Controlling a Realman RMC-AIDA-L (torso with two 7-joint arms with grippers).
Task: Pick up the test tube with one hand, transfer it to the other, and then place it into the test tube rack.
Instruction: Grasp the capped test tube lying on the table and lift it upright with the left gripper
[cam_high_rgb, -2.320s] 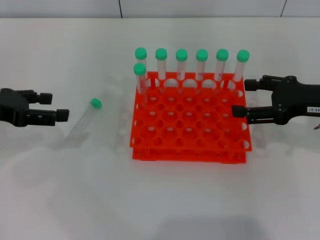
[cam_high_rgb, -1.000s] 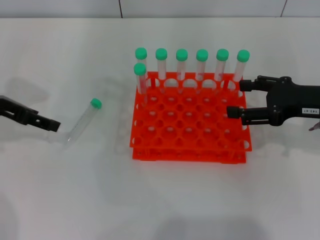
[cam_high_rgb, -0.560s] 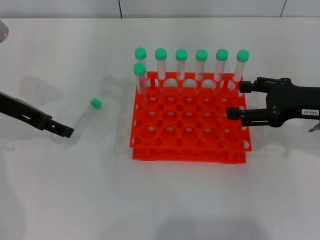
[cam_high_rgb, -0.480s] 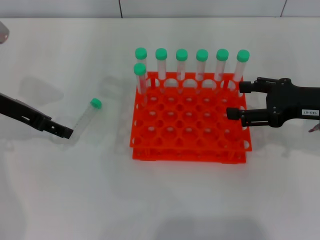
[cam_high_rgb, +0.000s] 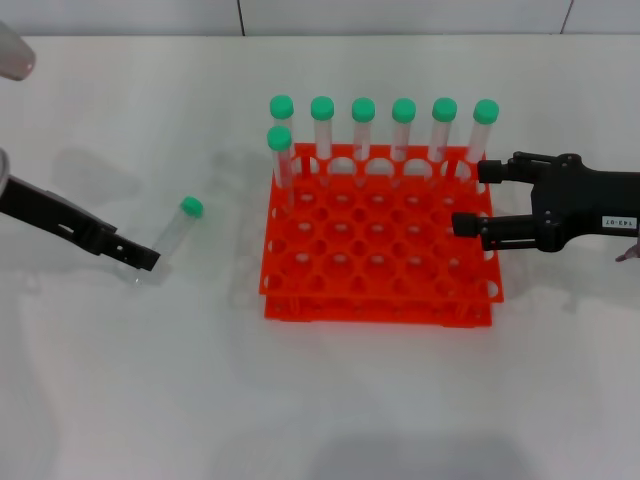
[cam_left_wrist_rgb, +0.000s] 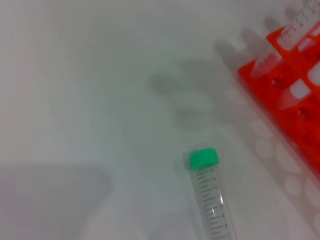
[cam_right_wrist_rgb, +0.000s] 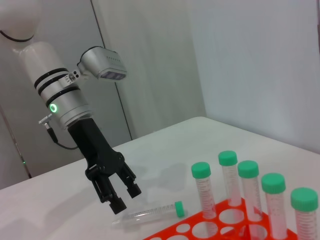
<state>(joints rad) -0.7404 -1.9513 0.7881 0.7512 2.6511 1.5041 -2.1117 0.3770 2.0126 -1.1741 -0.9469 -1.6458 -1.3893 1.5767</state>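
Tube lies flat on table, left of rack | left gripper has advanced to tube's base; fingers spread, nothing grasped | right gripper unchanged, fingers parted over rack's right edge | seven tubes stand in rack

I count eight green-capped tubes in all. Seven stand upright in the test tube rack: six in a row along its 12 o'clock edge, and one more just in front of that row at the 10 o'clock corner. The eighth, the test tube, lies alone on the white table out at 9 o'clock from the rack. There is one rack, orange-red, with two tiers. I have two grippers: my left gripper and my right gripper.
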